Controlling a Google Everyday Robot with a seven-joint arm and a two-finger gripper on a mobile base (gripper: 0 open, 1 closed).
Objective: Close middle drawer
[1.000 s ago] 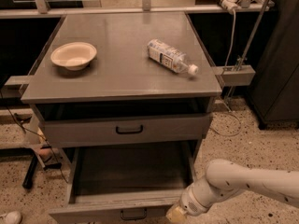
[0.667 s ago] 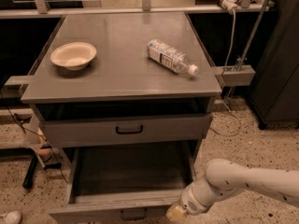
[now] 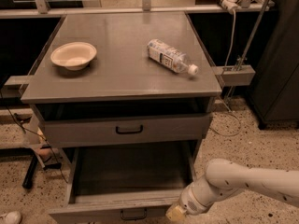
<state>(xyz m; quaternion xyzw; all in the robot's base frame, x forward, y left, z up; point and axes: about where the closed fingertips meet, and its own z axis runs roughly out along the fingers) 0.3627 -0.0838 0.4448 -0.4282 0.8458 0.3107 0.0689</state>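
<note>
Bottle (image 3: 170,62) label unreadable. Arm (image 3: 247,181) reaches in low from right; hand (image 3: 177,212) at open middle drawer (image 3: 131,171) front right corner; grip cannot be told.

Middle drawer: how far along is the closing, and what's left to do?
Done: the approach only. The gripper is at the right end of the middle drawer front, apparently touching it. In hand: the push, barely begun if at all, since the tray is pulled far out with its inside exposed. Left: pushing it in until its front lines up under the upper drawer.
</note>
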